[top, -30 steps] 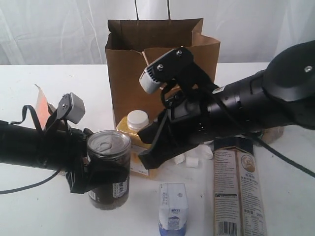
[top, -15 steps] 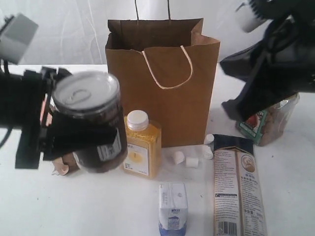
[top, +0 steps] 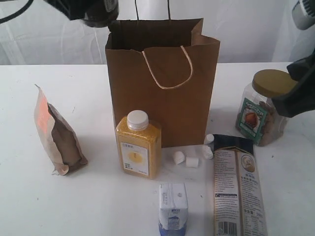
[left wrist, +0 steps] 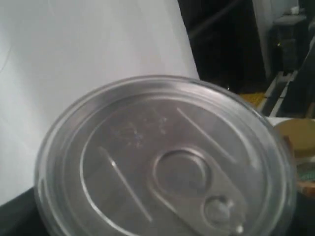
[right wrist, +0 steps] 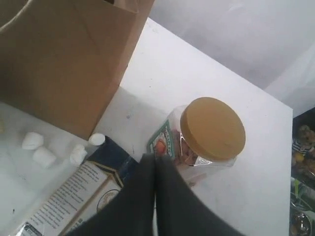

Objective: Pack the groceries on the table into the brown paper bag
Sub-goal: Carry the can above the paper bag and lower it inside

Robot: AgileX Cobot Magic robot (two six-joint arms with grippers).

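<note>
1. Left arm: it enters at the upper left corner of the exterior view and is largely cut off by the frame edge. The left gripper (top: 87, 9) shows only as a dark blur high over the table (top: 88, 206), just beside the left corner of the bag's mouth.
2. Left jaws: they are clamped on the silver pull-tab can (left wrist: 162, 162), which is carried clear of the tabletop. Its lid and ring tab fill the left wrist view and hide the fingers themselves.
3. Right arm: it reaches in high from the right edge of the exterior view. The right gripper (right wrist: 155, 163) has its two dark fingers pressed flat against each other, gripping no item.
4. Right gripper surroundings: the fingertips are in the air, well above the label of the clear gold-lidded jar (right wrist: 209, 130), which stands upright at the right of the table. They do not touch it.
5. Brown paper bag (top: 162, 88): it stands upright at the middle rear with its mouth open. One cream cord handle hangs against its front face.
6. Foot of the bag: the yellow white-capped bottle (top: 138, 147) stands upright just before the bag's left half. The small white marshmallows (top: 192, 158) lie scattered near its right corner.
7. Foreground: the long dark-topped packet (top: 238, 189) lies flat, its dark end toward the bag and beside the marshmallows. The small white-blue carton (top: 173, 206) stands nearest the front edge, between bottle and packet.
8. Left side: the brown-orange pouch (top: 55, 135) stands upright, well apart from the other groceries.
</note>
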